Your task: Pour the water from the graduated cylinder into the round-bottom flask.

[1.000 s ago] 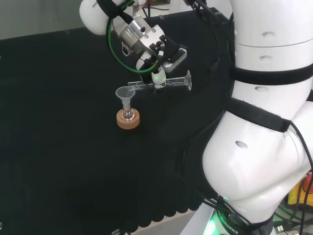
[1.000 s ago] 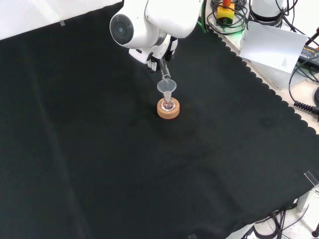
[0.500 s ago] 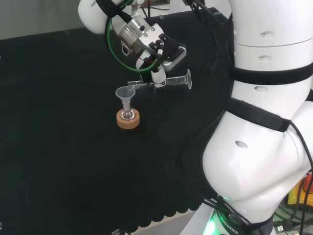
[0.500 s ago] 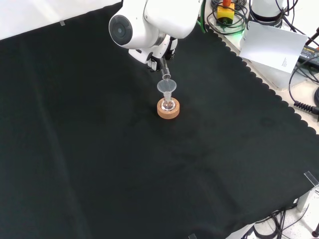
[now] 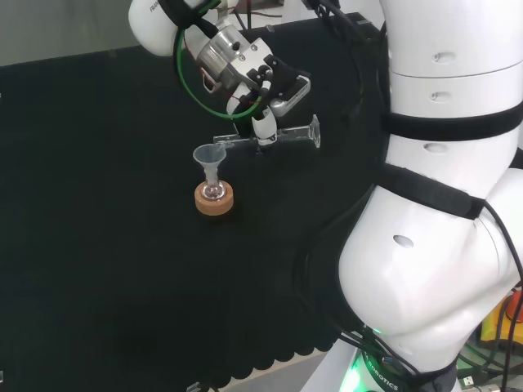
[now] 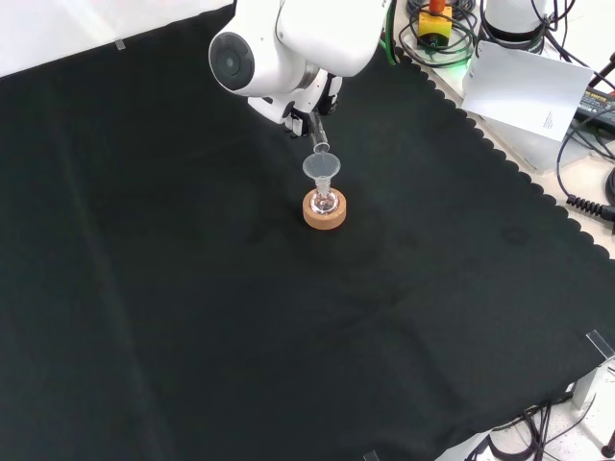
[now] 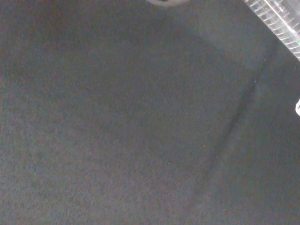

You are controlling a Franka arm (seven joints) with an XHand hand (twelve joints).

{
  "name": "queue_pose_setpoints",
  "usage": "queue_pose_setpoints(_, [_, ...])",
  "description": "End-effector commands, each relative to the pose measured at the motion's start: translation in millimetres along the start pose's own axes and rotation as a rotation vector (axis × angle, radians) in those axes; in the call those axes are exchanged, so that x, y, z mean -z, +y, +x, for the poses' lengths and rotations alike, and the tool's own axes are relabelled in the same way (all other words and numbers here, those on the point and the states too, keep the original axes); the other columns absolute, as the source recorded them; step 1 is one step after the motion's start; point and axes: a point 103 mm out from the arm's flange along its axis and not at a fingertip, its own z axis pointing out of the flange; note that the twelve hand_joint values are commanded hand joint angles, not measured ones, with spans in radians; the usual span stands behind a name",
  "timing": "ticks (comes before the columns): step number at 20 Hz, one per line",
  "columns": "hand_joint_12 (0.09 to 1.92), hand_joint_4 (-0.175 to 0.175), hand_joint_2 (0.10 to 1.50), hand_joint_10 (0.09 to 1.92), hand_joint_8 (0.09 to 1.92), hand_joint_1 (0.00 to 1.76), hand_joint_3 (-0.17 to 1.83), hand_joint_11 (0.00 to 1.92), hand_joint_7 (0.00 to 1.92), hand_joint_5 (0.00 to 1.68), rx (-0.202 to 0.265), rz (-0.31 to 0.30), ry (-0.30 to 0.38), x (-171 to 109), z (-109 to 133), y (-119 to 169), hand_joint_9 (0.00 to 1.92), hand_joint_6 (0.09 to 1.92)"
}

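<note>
The hand pinches the graduated cylinder at its middle, tipped flat over the funnel; it looks light, slippery and easy to break

The head view looks over the arm from behind, the front view faces it, both sharing the cork stand, while the wrist view skims the black cloth.

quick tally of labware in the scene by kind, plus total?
Graduated cylinder: 1, lying near horizontal in the hand
Funnel: 1, seated in the flask's neck
Round-bottom flask: 1
Cork ring stand: 1, under the flask
Total: 4
</note>
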Motion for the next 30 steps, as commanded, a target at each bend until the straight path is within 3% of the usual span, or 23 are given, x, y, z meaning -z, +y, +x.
queue_pose_setpoints(1, [0.74, -0.071, 1.16, 0.22, 1.20, 1.35, 0.00, 1.19, 0.88, 0.96, 0.002, 0.006, -0.004, 0.6, 0.4, -0.5, 1.36, 0.84])
queue_pose_setpoints(9, [0.74, -0.070, 1.16, 0.22, 1.20, 1.35, 0.00, 1.19, 0.88, 0.96, -0.002, 0.037, -0.020, 5.6, 8.7, 2.4, 1.36, 0.85])
queue_pose_setpoints(20, [0.74, -0.071, 1.16, 0.22, 1.20, 1.35, 0.00, 1.19, 0.88, 0.96, -0.002, 0.030, -0.025, 7.6, 10.1, 0.6, 1.36, 0.85])
queue_pose_setpoints(24, [0.74, -0.071, 1.16, 0.22, 1.20, 1.35, 0.00, 1.19, 0.88, 0.96, 0.020, -0.015, -0.004, 6.9, 10.4, -0.1, 1.36, 0.85])
queue_pose_setpoints(30, [0.74, -0.071, 1.16, 0.22, 1.20, 1.35, 0.00, 1.19, 0.88, 0.96, 0.091, -0.099, 0.064, 5.4, 9.6, -3.1, 1.36, 0.85])
